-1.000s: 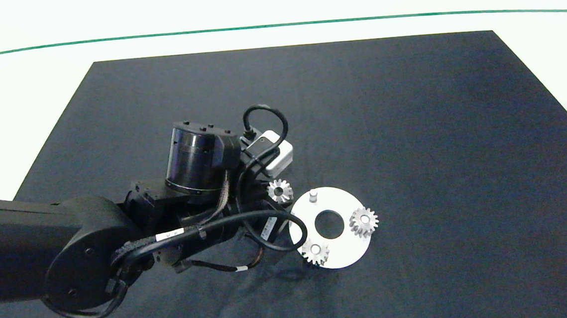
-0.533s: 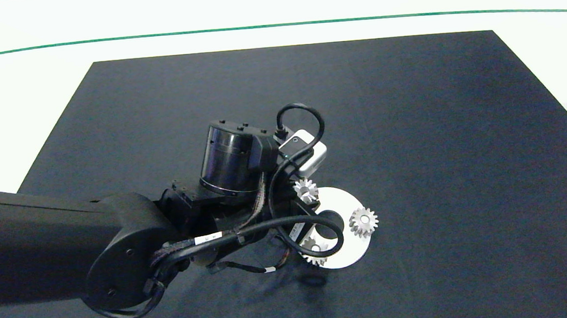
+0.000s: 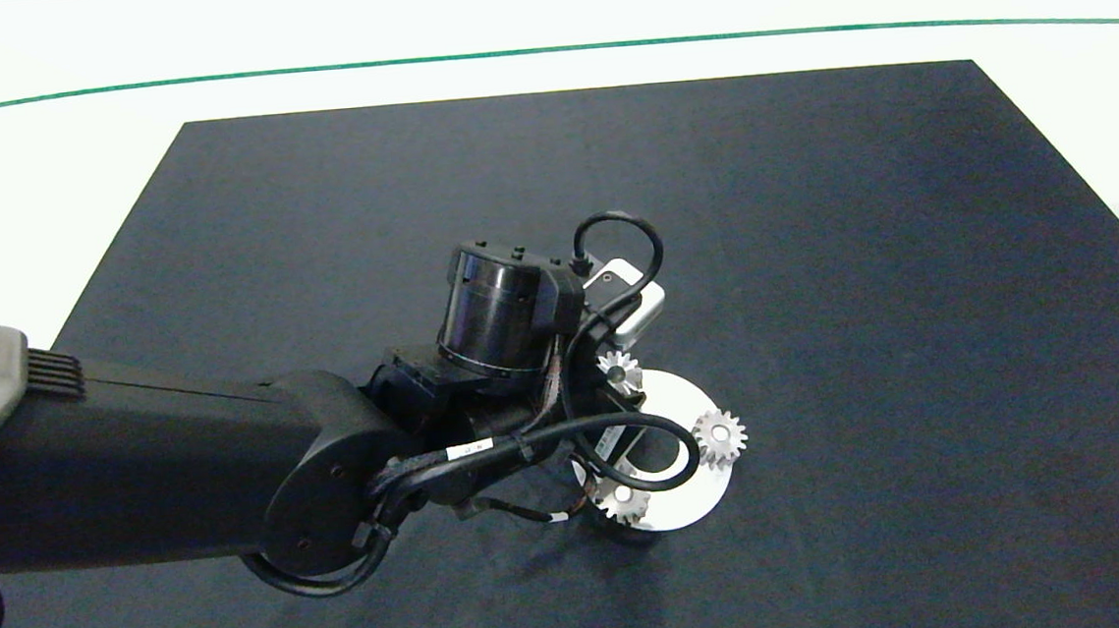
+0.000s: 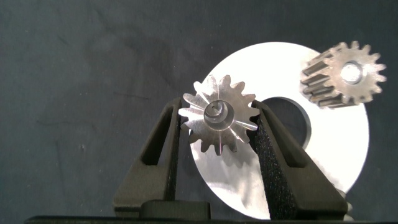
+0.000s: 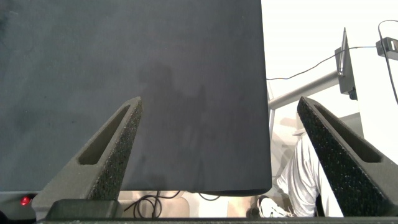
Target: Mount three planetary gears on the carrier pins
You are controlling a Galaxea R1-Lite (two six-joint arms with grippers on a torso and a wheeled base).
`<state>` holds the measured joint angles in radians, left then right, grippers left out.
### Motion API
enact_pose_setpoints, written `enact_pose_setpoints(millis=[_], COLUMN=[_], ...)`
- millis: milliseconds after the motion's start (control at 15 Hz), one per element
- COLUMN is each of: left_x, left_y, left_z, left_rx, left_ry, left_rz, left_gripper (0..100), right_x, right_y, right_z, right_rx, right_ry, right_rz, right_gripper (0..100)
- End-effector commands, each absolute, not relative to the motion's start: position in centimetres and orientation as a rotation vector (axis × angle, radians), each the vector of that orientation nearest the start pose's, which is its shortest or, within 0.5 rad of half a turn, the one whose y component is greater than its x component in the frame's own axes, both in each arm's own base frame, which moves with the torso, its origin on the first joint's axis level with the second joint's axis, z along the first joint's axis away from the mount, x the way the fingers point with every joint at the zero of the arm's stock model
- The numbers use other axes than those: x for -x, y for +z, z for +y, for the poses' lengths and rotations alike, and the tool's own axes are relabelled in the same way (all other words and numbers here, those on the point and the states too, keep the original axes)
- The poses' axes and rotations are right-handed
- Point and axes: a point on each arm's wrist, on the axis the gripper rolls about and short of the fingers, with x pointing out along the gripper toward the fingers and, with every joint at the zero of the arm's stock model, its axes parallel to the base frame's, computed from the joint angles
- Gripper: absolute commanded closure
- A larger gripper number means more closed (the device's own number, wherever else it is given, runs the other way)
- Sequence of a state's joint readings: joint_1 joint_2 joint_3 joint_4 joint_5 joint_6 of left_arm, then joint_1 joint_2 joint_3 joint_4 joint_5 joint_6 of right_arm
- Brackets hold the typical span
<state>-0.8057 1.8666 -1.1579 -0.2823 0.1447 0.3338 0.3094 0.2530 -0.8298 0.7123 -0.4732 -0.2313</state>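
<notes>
My left gripper (image 4: pixel 219 118) is shut on a silver planetary gear (image 4: pixel 219 113), held over the white carrier disc (image 4: pixel 342 143); through the gear's hole a pin tip shows. In the head view that gear (image 3: pixel 620 371) sits at the disc's (image 3: pixel 675 393) far left edge, with the left arm covering much of the disc. A second gear (image 3: pixel 719 437) (image 4: pixel 346 73) sits on its pin at the disc's right. A third gear (image 3: pixel 623 499) sits at the near side. The carrier pins are hidden under gears and arm. My right gripper (image 5: pixel 227 124) stands open over the mat's corner, out of the head view.
A black mat (image 3: pixel 810 237) covers the table, with white table (image 3: pixel 23 243) around it. Past the mat's edge (image 5: pixel 264 124) the right wrist view shows cables, a metal stand and a person's shoe (image 5: pixel 268 205) on the floor.
My left arm has moved right, carrying the gear from beside the disc to over the bare pin at its far left edge. The other two gears have stayed put.
</notes>
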Motion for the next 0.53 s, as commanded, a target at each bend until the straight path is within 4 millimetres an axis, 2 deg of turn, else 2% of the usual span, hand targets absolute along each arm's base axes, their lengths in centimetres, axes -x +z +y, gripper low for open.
enact_pose_setpoints(millis=[67, 533], left_x=[-25.69, -25.79], left_y=[18.41, 18.32], left_z=[-26.18, -26.45], left_rx=[-0.522, -0.523], left_ry=[-0.712, -0.715], left_rz=[0.284, 0.283], left_gripper=[87, 87], right_x=[7.86, 7.86], right_y=[21.99, 21.99], right_z=[-3.6, -3.59], right_rx=[0.286, 0.286], right_ry=[-0.15, -0.148], right_rz=[0.149, 0.149], right_gripper=[0, 0])
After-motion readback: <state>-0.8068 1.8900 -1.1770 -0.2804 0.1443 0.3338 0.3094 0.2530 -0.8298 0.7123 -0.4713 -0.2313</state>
